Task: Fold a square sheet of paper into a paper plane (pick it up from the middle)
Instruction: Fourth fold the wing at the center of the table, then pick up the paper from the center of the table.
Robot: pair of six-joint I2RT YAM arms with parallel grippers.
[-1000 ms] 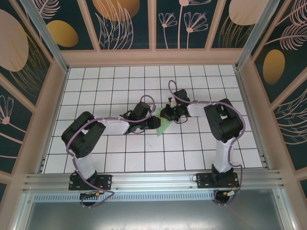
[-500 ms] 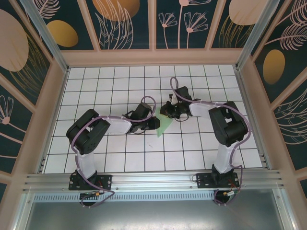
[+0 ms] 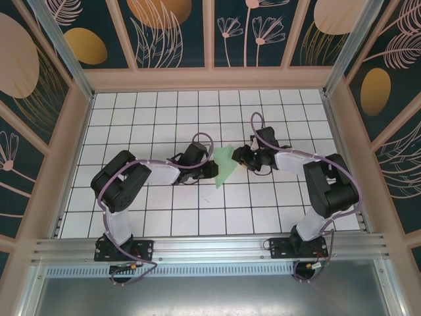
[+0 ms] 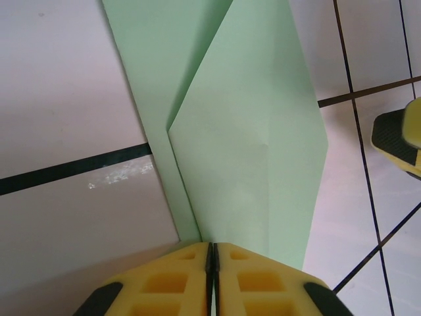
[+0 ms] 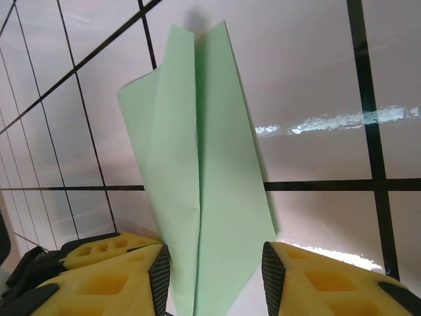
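Pin the paper plane (image 4: 250, 151) by its fold in the clamped left gripper (image 4: 212, 253). Ease the parted right gripper (image 5: 216, 270) off without snagging.

**Top view.** You look down on a white table (image 3: 197, 220) ruled in dark grid lines and enclosed by a pale wooden frame (image 3: 210, 79). The wall panels (image 3: 177, 33) across the top and down both sides of the picture are dark teal, printed with gold discs and pale line-drawn leaves and flowers. An aluminium rail (image 3: 210, 249) spans the lower edge, with a grey metal sheet (image 3: 210, 293) below it.

**Right wrist view.** The glossy table surface carries a bright streak of reflected light (image 5: 335, 120).
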